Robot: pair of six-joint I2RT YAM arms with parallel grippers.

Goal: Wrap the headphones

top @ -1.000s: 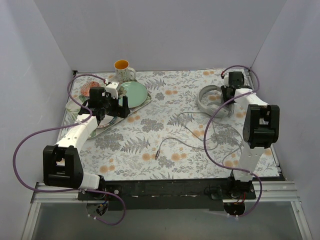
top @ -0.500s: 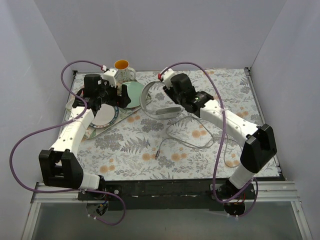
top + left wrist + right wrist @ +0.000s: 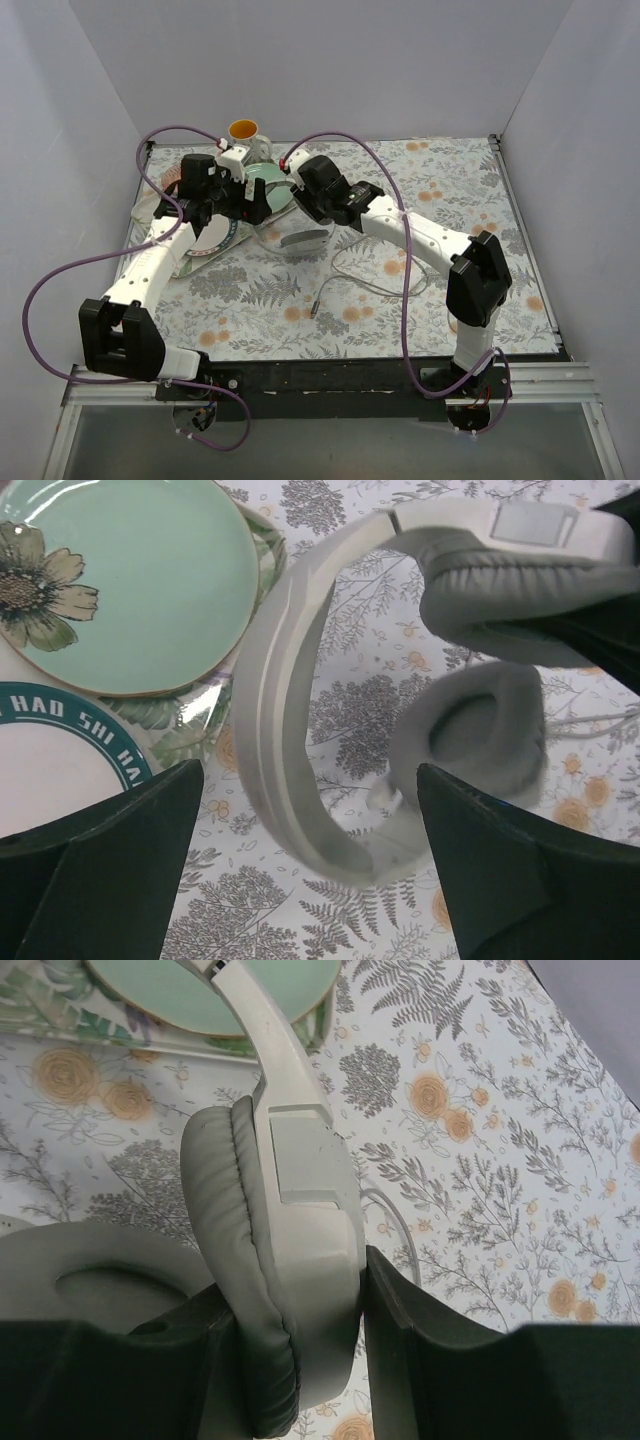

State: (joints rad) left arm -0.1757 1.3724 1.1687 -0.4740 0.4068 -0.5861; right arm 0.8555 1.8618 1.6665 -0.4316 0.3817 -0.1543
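The light grey headphones [image 3: 298, 240] hang left of centre over the floral cloth. My right gripper [image 3: 308, 205] is shut on one earcup [image 3: 285, 1260], with a black finger [image 3: 450, 1370] pressed against each side. The headband [image 3: 280, 710] curves away toward the green plate. My left gripper [image 3: 254, 204] is open and empty just left of the headphones. In the left wrist view the headband and the second earcup [image 3: 478, 730] lie below and between its spread fingers [image 3: 100, 870]. The thin grey cord [image 3: 380, 285] trails on the cloth to the jack plug [image 3: 315, 308].
A green flower plate [image 3: 268, 185] and a white plate with a teal rim [image 3: 205, 238] lie under the left arm, on a tray at the left. A white mug with a yellow inside [image 3: 245, 135] stands behind them. Grey walls close in the table.
My right arm has carried the headphones from the far right of the table to left of centre, dragging the cord along. My left gripper has risen a little.
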